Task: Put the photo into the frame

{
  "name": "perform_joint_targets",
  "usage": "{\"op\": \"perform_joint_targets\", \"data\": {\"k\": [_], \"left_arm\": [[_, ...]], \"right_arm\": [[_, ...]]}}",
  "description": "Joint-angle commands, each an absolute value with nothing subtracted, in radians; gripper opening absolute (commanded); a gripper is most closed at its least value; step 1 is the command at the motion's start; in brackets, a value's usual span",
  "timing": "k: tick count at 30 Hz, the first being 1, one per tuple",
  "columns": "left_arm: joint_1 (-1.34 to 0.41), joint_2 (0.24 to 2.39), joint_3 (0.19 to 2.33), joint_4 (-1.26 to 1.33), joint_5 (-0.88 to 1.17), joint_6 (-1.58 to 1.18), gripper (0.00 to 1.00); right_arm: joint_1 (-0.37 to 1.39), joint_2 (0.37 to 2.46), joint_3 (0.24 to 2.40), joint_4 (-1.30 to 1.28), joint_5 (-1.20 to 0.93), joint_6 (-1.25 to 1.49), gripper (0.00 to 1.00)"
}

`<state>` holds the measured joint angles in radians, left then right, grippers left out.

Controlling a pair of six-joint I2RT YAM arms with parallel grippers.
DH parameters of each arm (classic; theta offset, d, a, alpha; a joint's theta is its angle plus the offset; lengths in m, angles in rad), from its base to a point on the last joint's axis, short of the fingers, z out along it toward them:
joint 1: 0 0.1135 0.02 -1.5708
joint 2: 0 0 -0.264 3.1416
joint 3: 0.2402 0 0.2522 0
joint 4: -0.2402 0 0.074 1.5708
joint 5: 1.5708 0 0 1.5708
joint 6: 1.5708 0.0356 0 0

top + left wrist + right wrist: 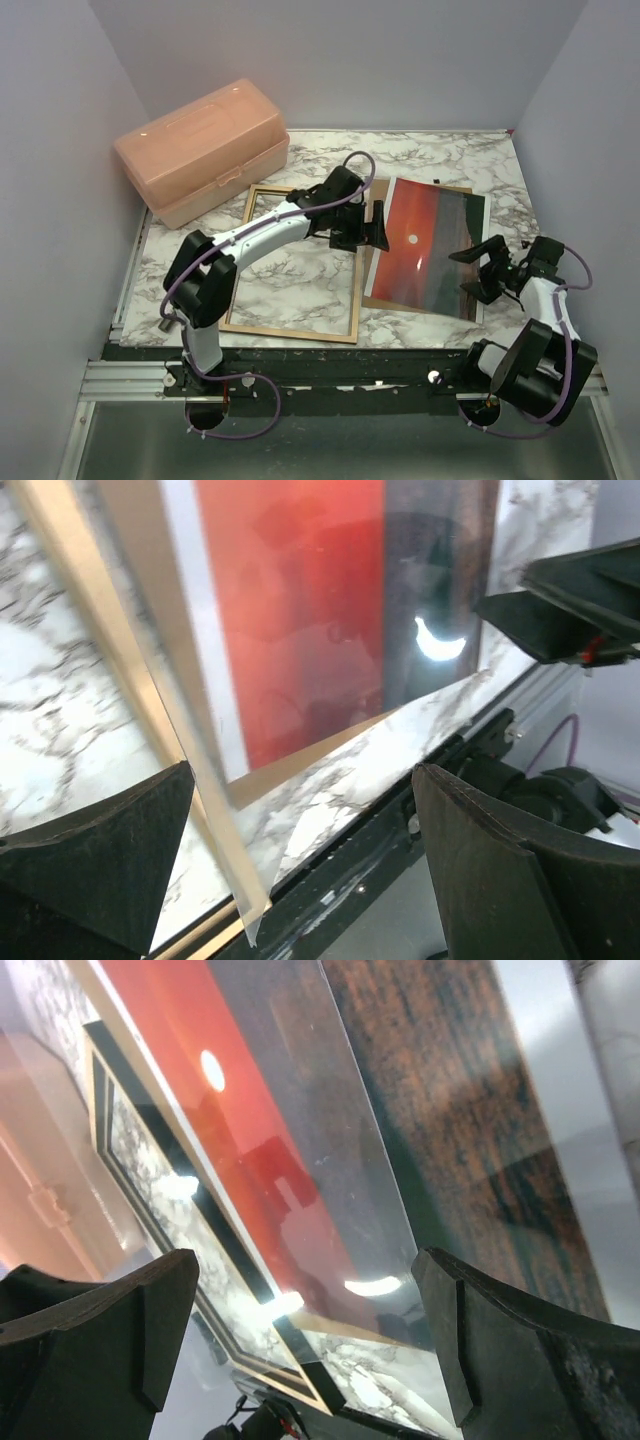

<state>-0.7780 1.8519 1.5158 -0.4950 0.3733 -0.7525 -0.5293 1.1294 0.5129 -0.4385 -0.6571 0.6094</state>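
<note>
On the marble table [440,160], the frame [290,333] lies flat, tan side up, its right rail just beside the left edge of the photo [425,240], which rests face up on a brown board [300,760]. The left gripper [365,232] hovers over that seam, jaws wide apart and empty. The right gripper [480,270], equally spread, sits at the photo's right edge, with bare marble behind and a pink box [205,150] well apart at back left.
</note>
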Motion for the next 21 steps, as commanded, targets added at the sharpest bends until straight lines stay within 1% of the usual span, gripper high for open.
{"op": "perform_joint_targets", "data": {"k": [1, 3, 8, 12, 17, 21], "left_arm": [[-0.760, 1.724, 1.396, -0.466, 0.320, -0.767, 0.92], [-0.753, 1.683, 1.345, -0.459, 0.300, -0.769, 0.92], [-0.746, 1.587, 1.236, -0.477, 0.213, -0.771, 0.93], [-0.737, 1.553, 1.195, -0.564, 0.076, -0.752, 0.95], [-0.736, 1.579, 1.172, -0.685, -0.109, -0.700, 0.98], [-0.715, 1.604, 1.147, -0.690, -0.122, -0.665, 0.99]], "right_arm": [[-0.478, 1.100, 0.492, -0.463, -0.772, 0.680, 0.99], [-0.427, 1.096, 0.488, -0.436, -0.775, 0.716, 0.99], [-0.248, 1.097, 0.486, -0.380, -0.686, 0.808, 0.99], [-0.226, 1.097, 0.475, -0.378, -0.606, 0.792, 1.00], [-0.222, 1.152, 0.481, -0.408, -0.507, 0.694, 1.00], [-0.223, 1.201, 0.499, -0.409, -0.469, 0.660, 1.00]]}}
